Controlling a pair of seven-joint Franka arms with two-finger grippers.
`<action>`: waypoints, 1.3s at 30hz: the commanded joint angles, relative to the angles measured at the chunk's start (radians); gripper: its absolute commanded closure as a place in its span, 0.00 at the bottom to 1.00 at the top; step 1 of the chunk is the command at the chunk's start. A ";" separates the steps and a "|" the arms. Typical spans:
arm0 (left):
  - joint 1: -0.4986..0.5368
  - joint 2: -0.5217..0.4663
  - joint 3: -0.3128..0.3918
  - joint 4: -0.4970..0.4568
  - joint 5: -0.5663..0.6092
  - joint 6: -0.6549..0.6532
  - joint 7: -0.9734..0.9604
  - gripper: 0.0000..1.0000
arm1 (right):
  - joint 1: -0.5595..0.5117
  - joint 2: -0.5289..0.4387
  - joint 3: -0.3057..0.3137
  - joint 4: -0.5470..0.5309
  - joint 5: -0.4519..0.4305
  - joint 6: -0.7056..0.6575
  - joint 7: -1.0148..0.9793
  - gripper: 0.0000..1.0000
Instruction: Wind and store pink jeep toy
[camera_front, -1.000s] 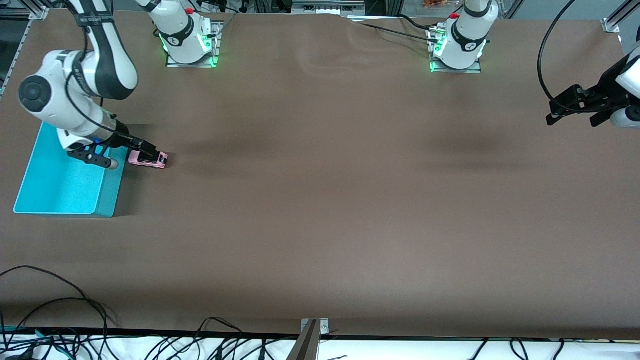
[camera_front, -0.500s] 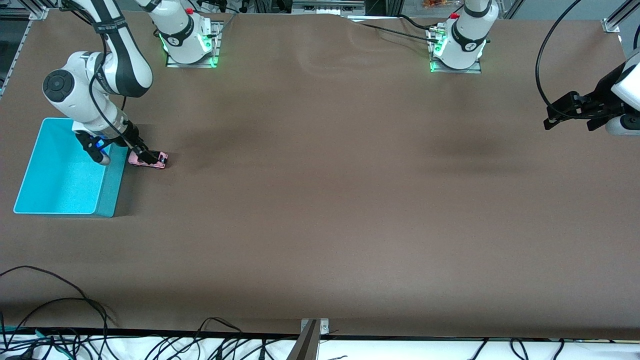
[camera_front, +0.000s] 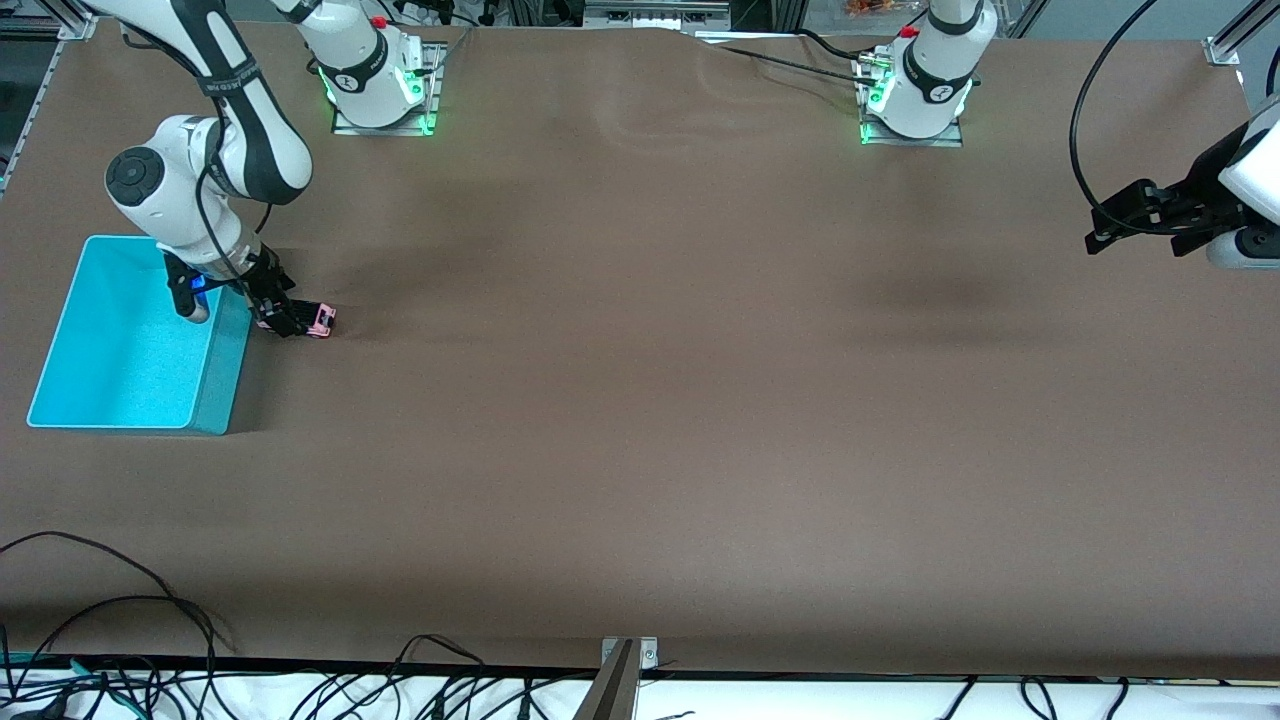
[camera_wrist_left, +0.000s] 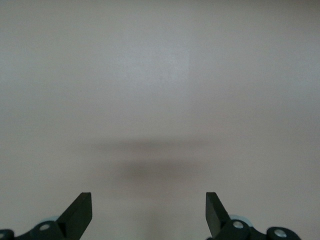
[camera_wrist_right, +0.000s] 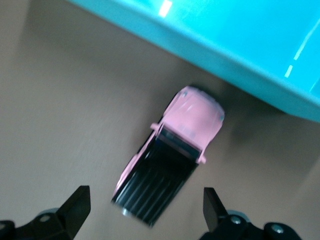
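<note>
Right gripper now lower over pink jeep toy, black-roofed.

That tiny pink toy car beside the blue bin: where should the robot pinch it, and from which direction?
Probably from straight above, across the two long sides of the small pale pink jeep toy with the black roof. It stands on its wheels on the table beside the turquoise plastic bin, and its body is narrow and boxy. The right gripper hovers over it, fingers open wider than the car.
</note>
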 joint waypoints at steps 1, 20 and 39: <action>0.007 0.018 -0.002 0.039 -0.003 -0.028 0.014 0.00 | -0.018 0.029 0.001 -0.007 0.003 0.065 0.046 0.00; 0.006 0.018 -0.002 0.041 -0.002 -0.028 0.014 0.00 | -0.010 0.101 0.002 0.001 0.006 0.143 0.101 0.52; 0.006 0.018 -0.002 0.041 -0.002 -0.028 0.014 0.00 | 0.033 0.029 0.027 0.056 -0.003 0.027 0.090 1.00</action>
